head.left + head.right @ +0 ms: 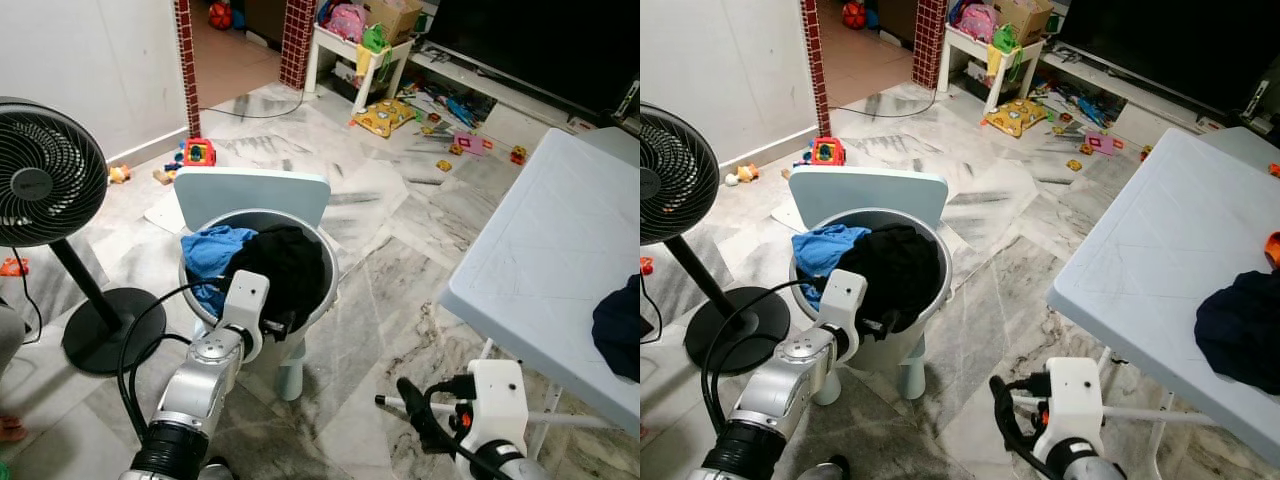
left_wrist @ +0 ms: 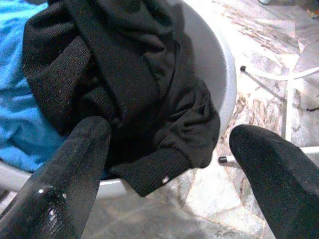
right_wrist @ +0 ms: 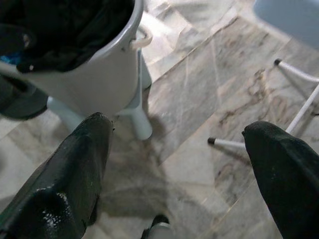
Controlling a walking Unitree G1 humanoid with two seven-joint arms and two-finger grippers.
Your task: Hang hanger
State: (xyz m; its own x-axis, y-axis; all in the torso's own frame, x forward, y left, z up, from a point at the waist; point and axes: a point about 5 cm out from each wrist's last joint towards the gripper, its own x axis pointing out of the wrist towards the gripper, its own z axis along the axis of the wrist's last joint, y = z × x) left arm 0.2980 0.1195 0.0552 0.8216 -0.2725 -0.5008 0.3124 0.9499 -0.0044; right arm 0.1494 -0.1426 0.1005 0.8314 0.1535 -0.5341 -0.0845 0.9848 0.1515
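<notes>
The left gripper (image 2: 164, 149), fingers apart, hovers at the laundry basket (image 1: 330, 285), over the black sweater (image 2: 134, 84). It looks ready to grab. The right gripper (image 3: 179, 164), fingers also apart, waits low beside the basket.

Before you, a crumpled black garment (image 1: 285, 265) lies heaped in a round grey basin (image 1: 331, 272), its ribbed cuff spilling over the near rim. You can see a bright blue cloth (image 1: 212, 250) bunched beside it, touching it, on the basin's far-left side. The basin sits on a pale blue chair (image 1: 250, 198) on the marble floor. Your left hand (image 2: 172, 134) hovers at the black garment, fingers spread. Well apart, a second dark garment (image 1: 1240, 325) lies bundled on the white table (image 1: 1160, 240).
</notes>
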